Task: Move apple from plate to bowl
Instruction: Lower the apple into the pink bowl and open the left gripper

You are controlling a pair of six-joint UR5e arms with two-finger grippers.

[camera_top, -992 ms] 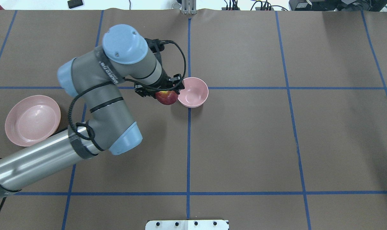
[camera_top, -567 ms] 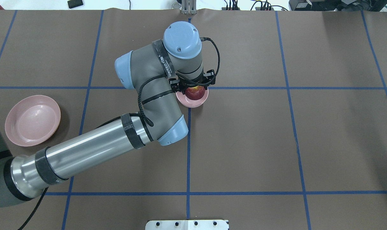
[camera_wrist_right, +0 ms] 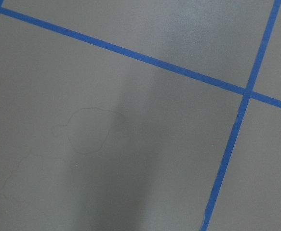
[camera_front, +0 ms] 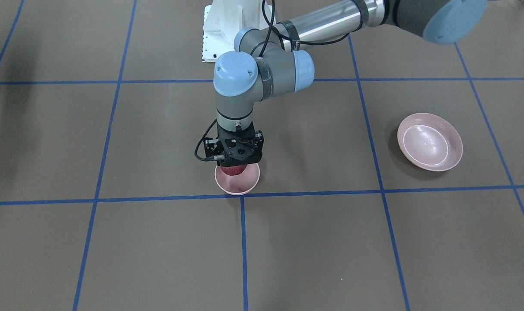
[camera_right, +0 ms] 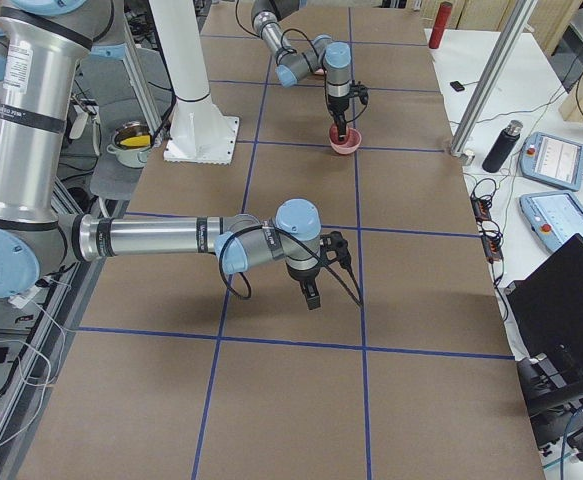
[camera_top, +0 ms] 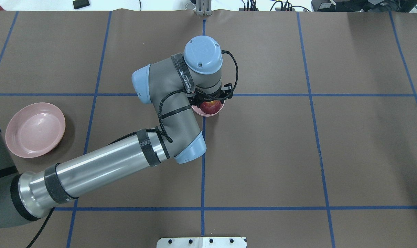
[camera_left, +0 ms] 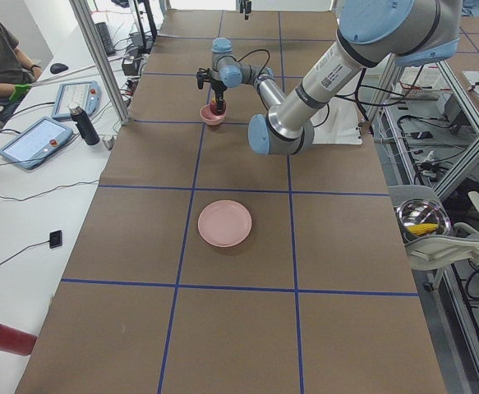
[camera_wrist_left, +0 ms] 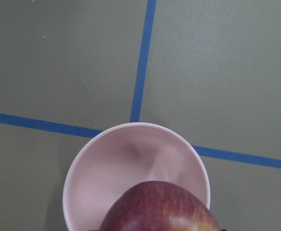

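The dark red apple (camera_top: 210, 106) sits low inside the small pink bowl (camera_top: 208, 114) near the table's middle, held between the fingers of my left gripper (camera_top: 210, 102), which is shut on it. The front view shows the gripper (camera_front: 237, 167) directly over the bowl (camera_front: 238, 185) with the apple (camera_front: 233, 170) under it. In the left wrist view the apple (camera_wrist_left: 162, 209) fills the bottom edge above the bowl (camera_wrist_left: 130, 159). The empty pink plate (camera_top: 35, 130) lies at the far left. My right gripper (camera_right: 312, 296) shows only in the exterior right view; it is open.
Blue tape lines grid the brown table. The robot's white base plate (camera_top: 201, 242) is at the near edge. A metal bowl (camera_left: 422, 220) with something yellow stands off the table. A bottle (camera_left: 83, 125), tablets and an operator (camera_left: 1, 57) are along the far side.
My left arm has carried the apple rightward from beside the bowl to over it, then lowered it into the bowl. The plate has not moved.
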